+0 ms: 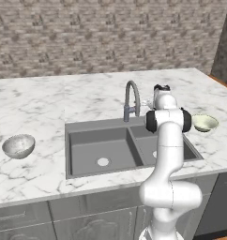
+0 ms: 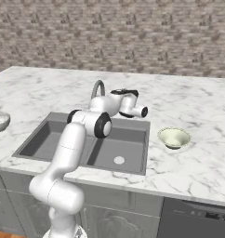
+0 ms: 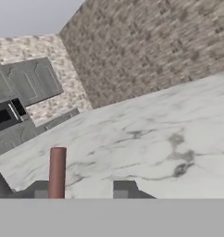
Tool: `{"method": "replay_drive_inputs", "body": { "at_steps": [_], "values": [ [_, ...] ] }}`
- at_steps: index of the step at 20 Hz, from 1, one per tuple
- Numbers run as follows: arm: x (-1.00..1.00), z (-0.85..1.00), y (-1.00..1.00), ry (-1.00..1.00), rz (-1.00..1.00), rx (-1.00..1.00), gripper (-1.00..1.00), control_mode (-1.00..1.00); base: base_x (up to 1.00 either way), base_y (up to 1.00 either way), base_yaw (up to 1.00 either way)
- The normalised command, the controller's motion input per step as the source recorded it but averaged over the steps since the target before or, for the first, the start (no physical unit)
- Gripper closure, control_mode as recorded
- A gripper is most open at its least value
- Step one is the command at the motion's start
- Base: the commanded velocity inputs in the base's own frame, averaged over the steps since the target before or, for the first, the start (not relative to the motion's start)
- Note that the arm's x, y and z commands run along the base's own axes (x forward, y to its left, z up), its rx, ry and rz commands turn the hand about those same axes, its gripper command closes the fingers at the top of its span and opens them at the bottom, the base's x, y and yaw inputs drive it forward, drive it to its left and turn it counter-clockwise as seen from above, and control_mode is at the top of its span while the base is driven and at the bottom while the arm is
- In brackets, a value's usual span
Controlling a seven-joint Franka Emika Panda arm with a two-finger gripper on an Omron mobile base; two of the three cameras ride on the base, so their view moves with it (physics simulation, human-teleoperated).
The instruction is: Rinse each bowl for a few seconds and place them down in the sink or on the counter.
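The claw [image 2: 143, 111], jaw state indeterminate and carrying no visible load, is raised behind the sink [image 1: 87, 150] near the faucet [image 1: 131, 101], presumably for water control; both bowls rest on the worktop [image 1: 40, 103]: stone-grey bowl [image 1: 18, 146] at 9 o'clock, cream-green bowl [image 1: 205, 123] at 3 o'clock.

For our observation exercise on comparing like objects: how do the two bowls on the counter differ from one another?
The grey-white stone-look bowl is mottled, while the cream-green bowl has a plain pale inside. The stone-look bowl sits on the counter to the left of the sink; the cream-green bowl sits to its right, nearer the arm. Both are small, round, shallow, upright and look empty.
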Motion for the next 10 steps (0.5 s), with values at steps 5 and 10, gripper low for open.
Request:
{"method": "replay_drive_inputs", "body": {
  "at_steps": [5,10],
  "values": [
    [-0.01,-0.35,-0.77,0.2,0.0,0.0,1.0,-1.0,0.0,0.0,0.0],
    [-0.06,-0.45,-0.84,0.18,0.0,0.0,1.0,-1.0,0.0,0.0,0.0]
  ]
}}
